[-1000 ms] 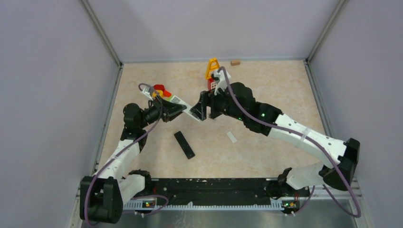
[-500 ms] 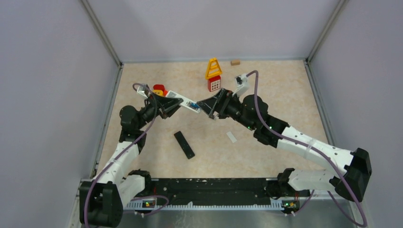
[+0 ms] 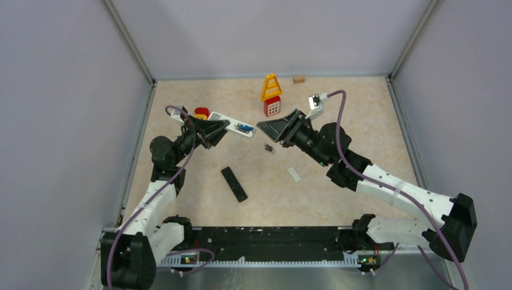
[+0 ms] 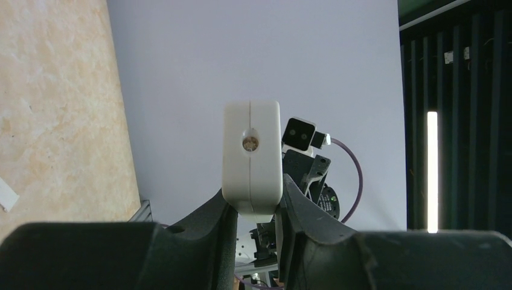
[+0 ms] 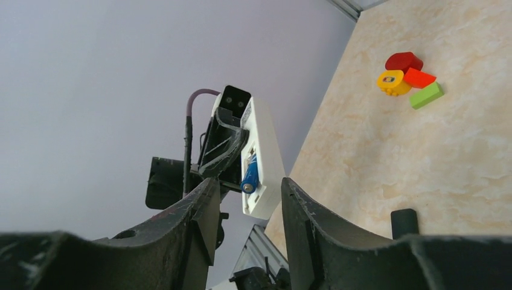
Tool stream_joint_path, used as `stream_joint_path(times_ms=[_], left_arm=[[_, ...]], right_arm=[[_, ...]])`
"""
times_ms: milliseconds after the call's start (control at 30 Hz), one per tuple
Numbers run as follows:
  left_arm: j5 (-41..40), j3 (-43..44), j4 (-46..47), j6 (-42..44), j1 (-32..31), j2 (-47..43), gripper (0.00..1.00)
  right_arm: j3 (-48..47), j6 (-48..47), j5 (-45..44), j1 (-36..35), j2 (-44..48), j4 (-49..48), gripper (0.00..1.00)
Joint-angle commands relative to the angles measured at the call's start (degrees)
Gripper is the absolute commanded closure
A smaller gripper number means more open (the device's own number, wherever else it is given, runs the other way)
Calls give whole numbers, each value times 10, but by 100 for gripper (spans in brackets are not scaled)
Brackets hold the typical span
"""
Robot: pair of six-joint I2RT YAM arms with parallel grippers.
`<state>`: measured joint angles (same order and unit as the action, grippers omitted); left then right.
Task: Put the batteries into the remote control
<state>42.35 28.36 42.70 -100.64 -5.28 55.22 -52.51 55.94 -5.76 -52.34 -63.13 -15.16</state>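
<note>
Left gripper [image 3: 216,128] is clamped on the remote [image 3: 231,124], holding it off the table with the open bay end toward 3 o'clock; we see one blue battery [image 5: 250,173] seated in that bay. Right gripper [image 3: 268,130] sits just at 3 o'clock of that end, fingers apart, nothing between them. Two more batteries lie on the table just at 6 o'clock of the right gripper, long black object [image 3: 234,184] at 6 o'clock of the remote.
</note>
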Motion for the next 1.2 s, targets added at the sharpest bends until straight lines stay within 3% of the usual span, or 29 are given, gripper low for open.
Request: stream_joint_path(times_ms=[0,300,633,933,1167], left_arm=[[-7,2,52,-16,3,-11,100],[-4,2,51,-7,3,-15,100],[-1,9,37,13,3,-22,100],[-5,9,30,21,3,-20,100],[-5,6,29,24,3,-22,100]], right_arm=[[-9,4,8,8,-3,-20,58],[-30,-12,54,8,-39,-28,62],[-33,-13,33,10,-39,-3,64],[7,-27,35,9,-10,-48,57],[-13,-25,41,9,-27,-34,54]])
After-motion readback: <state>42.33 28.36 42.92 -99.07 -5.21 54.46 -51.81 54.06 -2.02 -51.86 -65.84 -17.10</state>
